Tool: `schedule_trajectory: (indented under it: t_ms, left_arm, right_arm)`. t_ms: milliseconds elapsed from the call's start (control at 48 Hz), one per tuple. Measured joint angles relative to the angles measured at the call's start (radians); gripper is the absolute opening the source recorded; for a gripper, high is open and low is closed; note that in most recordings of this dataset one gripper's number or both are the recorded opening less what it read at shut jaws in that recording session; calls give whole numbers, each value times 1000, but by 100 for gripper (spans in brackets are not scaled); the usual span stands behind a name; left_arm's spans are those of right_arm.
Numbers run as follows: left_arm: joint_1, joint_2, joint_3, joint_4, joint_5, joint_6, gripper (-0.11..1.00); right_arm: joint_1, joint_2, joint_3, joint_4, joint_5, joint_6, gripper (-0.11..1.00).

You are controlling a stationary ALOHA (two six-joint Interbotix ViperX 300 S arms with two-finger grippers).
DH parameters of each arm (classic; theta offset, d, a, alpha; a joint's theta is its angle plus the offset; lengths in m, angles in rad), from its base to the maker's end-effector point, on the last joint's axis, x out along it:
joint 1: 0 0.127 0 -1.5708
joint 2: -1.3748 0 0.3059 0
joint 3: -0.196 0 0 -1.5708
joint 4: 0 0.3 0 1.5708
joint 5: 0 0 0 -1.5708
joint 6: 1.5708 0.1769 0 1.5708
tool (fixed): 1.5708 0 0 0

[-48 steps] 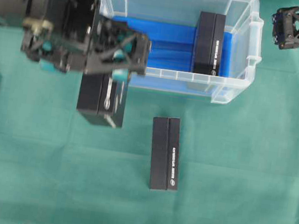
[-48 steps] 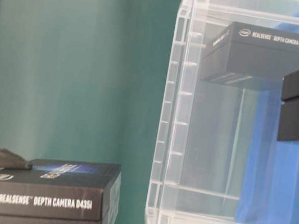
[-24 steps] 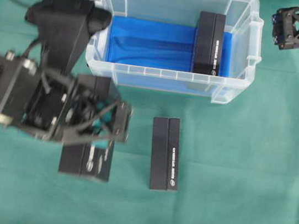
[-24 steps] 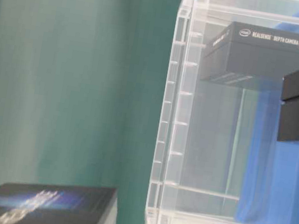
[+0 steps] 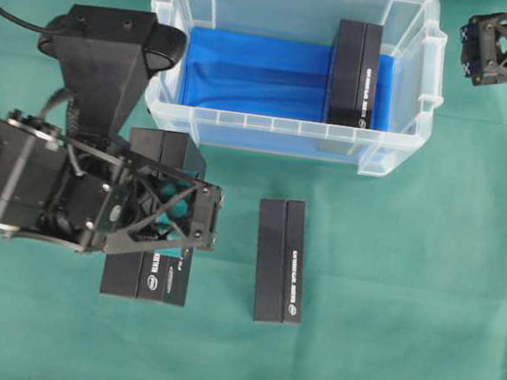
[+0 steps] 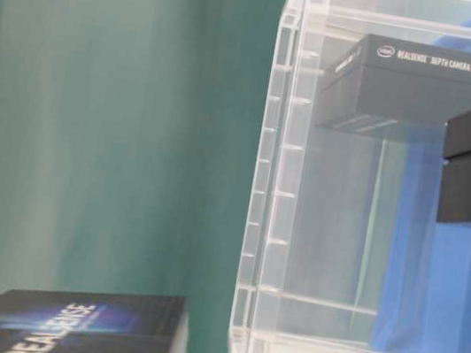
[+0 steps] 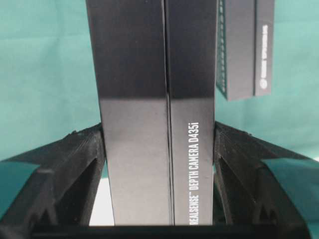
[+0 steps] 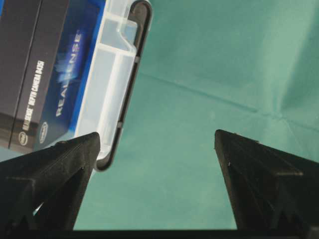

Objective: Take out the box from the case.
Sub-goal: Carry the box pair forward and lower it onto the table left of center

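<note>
**Spotter:** Black cardboard sits clamped in your left gripper [image 7: 158, 149]: both fingers [image 7: 70, 164] press flat against the long sides of the held box [image 7: 157, 109], so the jaws are about midway closed, stopped by the box's width. Its printed side faces up toward your wrist camera.

**Operator:** Where is that box relative to the case?

**Spotter:** Outside it. From overhead, the held box [image 5: 145, 274] pokes out below your left gripper [image 5: 167, 235], over the green cloth [image 5: 389, 304], and the case [image 5: 284, 138] lies beyond the fingers, past the arm. Whether the box rests on the cloth or hangs just above it, I cannot tell.

**Operator:** What else is near the fingers?

**Spotter:** A second box [image 5: 280, 260] lies flat on the cloth just to the side of your right-hand finger, apart from it. A third box [image 5: 354, 74] is inside the case, on the blue lining [image 5: 251, 72], at the end nearest your right gripper [image 5: 500, 45].

**Operator:** And the right one?

**Spotter:** Your right gripper [image 8: 154, 149] is spread wide with nothing between its fingers [image 8: 55, 174]. The case's handle rim [image 8: 124, 84] shows beyond the left-hand finger.
</note>
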Motion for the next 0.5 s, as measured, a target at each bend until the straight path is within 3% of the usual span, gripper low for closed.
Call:
schedule_trajectory:
  t_ms: [208, 500]
  left_arm:
    - [-2, 3, 77, 2, -31, -5, 61]
    - [-2, 3, 241, 3, -169, -8, 61]
  right_arm:
    - [0, 0, 0, 2, 0, 0, 93]
    - [0, 0, 0, 2, 2, 0, 93]
